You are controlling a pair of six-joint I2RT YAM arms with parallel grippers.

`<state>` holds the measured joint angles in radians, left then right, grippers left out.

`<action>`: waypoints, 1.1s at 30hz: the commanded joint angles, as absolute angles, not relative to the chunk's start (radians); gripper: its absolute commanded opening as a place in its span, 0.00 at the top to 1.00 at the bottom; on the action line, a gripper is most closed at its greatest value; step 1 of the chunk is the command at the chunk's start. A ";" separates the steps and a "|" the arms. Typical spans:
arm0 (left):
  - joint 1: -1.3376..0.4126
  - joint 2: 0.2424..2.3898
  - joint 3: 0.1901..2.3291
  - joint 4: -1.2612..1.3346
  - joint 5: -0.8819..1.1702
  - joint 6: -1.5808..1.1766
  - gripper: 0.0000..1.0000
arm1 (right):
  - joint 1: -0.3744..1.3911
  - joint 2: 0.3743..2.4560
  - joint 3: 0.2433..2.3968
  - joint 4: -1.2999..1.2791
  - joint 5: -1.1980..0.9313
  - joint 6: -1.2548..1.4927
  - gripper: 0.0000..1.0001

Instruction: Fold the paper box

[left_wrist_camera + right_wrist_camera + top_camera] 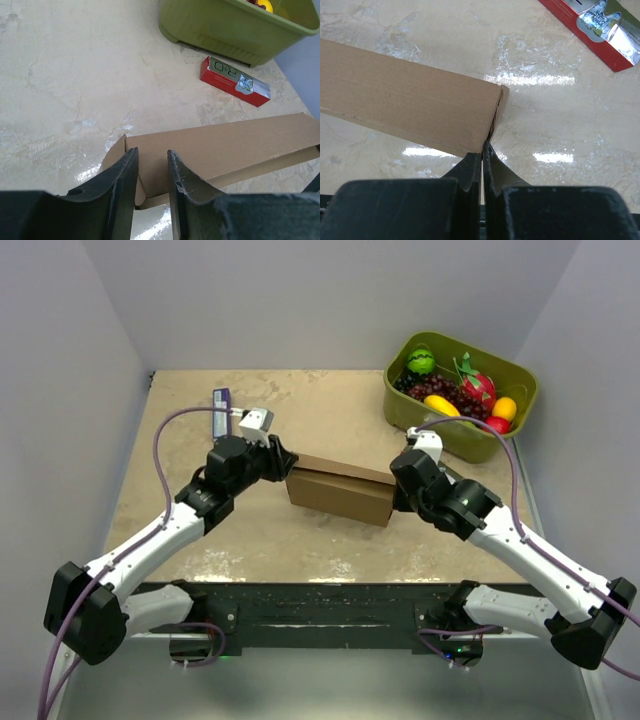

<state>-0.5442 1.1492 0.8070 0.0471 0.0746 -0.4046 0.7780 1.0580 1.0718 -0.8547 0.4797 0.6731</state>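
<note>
top view: the paper box (340, 496) was held above the surface (330, 420) between left hand (285, 465) and right hand (398, 498). left wrist: fingers (120, 190) parted, straddling the box's end flap. right wrist: fingers (470, 170) clenched together, tips touching the box's corner.

One paper box (340, 490) is held above mid-table, with two grippers at its ends: the left gripper (152, 155) and the right gripper (483, 150). At far right stands one green bin (400, 410) holding at least five pieces of fruit. There is also one red carton (234, 81) and, far left, one blue packet (221, 410).
</note>
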 commanded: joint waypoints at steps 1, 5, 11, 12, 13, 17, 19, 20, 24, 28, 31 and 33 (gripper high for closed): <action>-0.538 1.111 0.703 0.040 0.055 -0.428 0.67 | 0.776 1.092 1.034 -0.940 0.436 0.673 1.00; -0.538 1.080 0.657 0.009 0.015 -0.420 0.67 | 0.778 1.097 1.054 -0.950 0.425 0.673 0.94; -0.540 1.074 0.638 0.005 0.003 -0.402 0.68 | 0.776 1.069 1.100 -0.951 0.354 0.652 0.32; -0.540 1.075 0.640 0.002 0.003 -0.402 0.68 | 0.776 1.063 1.114 -0.953 0.329 0.649 0.25; -0.540 1.078 0.644 0.002 0.003 -0.399 0.68 | 0.776 1.054 1.120 -0.954 0.318 0.646 0.22; -0.540 1.088 0.652 0.002 0.003 -0.387 0.68 | 0.773 1.002 1.167 -0.962 0.284 0.641 0.13; -0.538 1.092 0.657 0.002 0.003 -0.382 0.68 | 0.770 0.993 1.204 -0.941 0.226 0.641 0.22; -0.540 1.094 0.660 0.002 0.002 -0.380 0.68 | 0.767 0.986 1.216 -0.924 0.203 0.646 0.26; -0.540 1.094 0.663 0.002 -0.025 -0.379 0.68 | 0.746 0.973 1.241 -0.848 0.144 0.649 0.26; -0.540 1.092 0.666 0.002 -0.028 -0.376 0.68 | 0.642 0.983 1.227 -0.809 0.161 0.609 0.25; -0.538 1.089 0.666 0.002 -0.026 -0.374 0.68 | 0.572 0.973 1.204 -0.753 0.155 0.578 0.32; -0.540 1.089 0.667 0.003 -0.028 -0.373 0.68 | 0.560 0.974 1.201 -0.739 0.172 0.562 0.33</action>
<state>-0.5438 1.0668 0.6769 0.1307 0.0208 -0.4244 0.6029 0.9825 1.2087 -0.8246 0.1680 0.6170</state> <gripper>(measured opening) 0.321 0.679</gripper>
